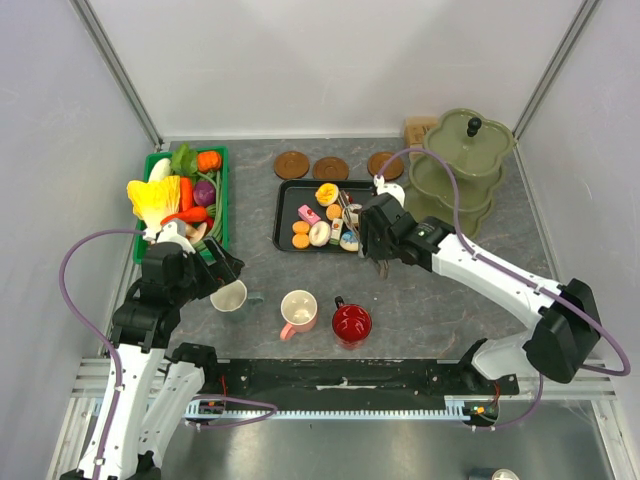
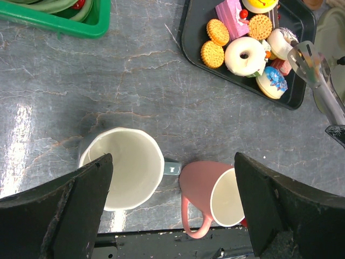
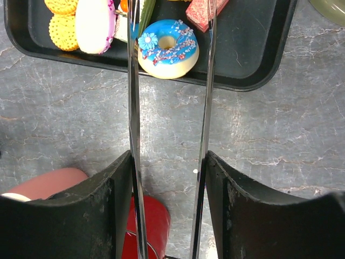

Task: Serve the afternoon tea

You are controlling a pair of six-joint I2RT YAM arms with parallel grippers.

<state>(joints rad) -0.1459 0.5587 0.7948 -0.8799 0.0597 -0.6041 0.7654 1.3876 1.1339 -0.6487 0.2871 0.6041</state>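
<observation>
Right, the left gripper (image 2: 172,162) hangs well above the front of the worktop (image 1: 440,300), jaws spread wide and grasping nothing. One finger (image 2: 64,210) overlaps the rim of the whitish mug (image 2: 129,167), and the other overlaps the pink mug (image 2: 202,186). The whitish mug's handle points across at its pink neighbour.

From above, the mugs stand upright in a row along the near side: whitish on the left, pink in the middle, and the red mug (image 1: 351,322) on the right.

Over to the right gripper (image 3: 168,162): its jaws are clamped on the metal tongs (image 3: 133,108). The two thin arms run forward from between the fingers and out over the right end of the black tray (image 3: 253,59). The blue-iced doughnut (image 3: 167,48) lies on the tray right between those arms. Whether the metal touches it, I cannot tell.

The rest of the treats share that tray in the middle of the worktop: round biscuits (image 2: 218,32), a white ring doughnut (image 2: 245,55) and a pink cake slice (image 2: 232,11), all packed close together.

At the right rear stands a green tiered stand (image 1: 455,170). At the left rear sits a green basket (image 1: 222,200) heaped with toy vegetables (image 1: 185,195).
</observation>
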